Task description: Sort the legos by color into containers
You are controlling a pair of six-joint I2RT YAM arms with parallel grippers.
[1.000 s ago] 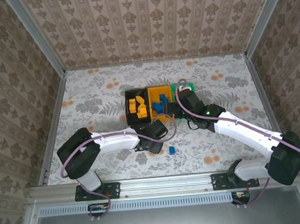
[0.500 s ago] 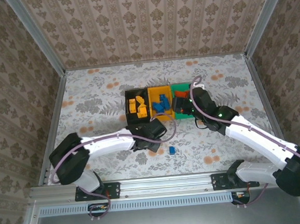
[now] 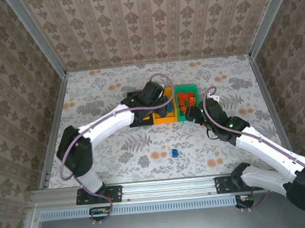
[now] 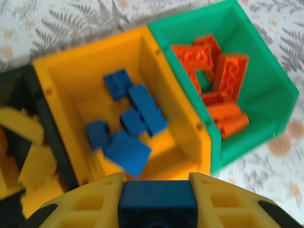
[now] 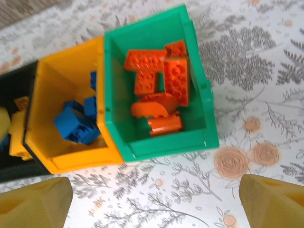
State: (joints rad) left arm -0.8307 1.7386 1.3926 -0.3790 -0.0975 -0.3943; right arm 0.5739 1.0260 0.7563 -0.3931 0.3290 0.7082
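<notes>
Underneath everything lies a pale tablecloth (image 3: 98, 97) printed with grey ferns and small orange roses, running flat to the foot of three walls (image 3: 151, 24) papered in a brown damask pattern. Bare aluminium posts (image 3: 35, 36) stand in the far corners, and a metal rail (image 3: 163, 187) runs along the near edge, where both arms are bolted.

Three bins sit joined in a row near the middle of the cloth. The black bin (image 4: 50, 126) holds yellow bricks (image 4: 28, 156), the yellow-orange bin (image 4: 95, 50) holds a loose pile of blue bricks (image 4: 137, 114), and the green bin (image 4: 266, 85) holds red-orange bricks (image 4: 218, 80) stacked at angles.

The left gripper (image 4: 157, 190) hangs above the yellow-orange bin with its yellow fingers (image 4: 85, 204) clamped on either side of a blue brick (image 4: 157, 204), which sits squarely between them, clear of the pile below.

The right gripper (image 5: 154, 190) hovers over bare cloth just on the near side of the green bin. Its two fingers (image 5: 35, 199) are spread wide and nothing is between them.

One more blue lego (image 3: 174, 153) lies alone on the cloth, well apart from the bins and toward the near rail, between the two arms.
</notes>
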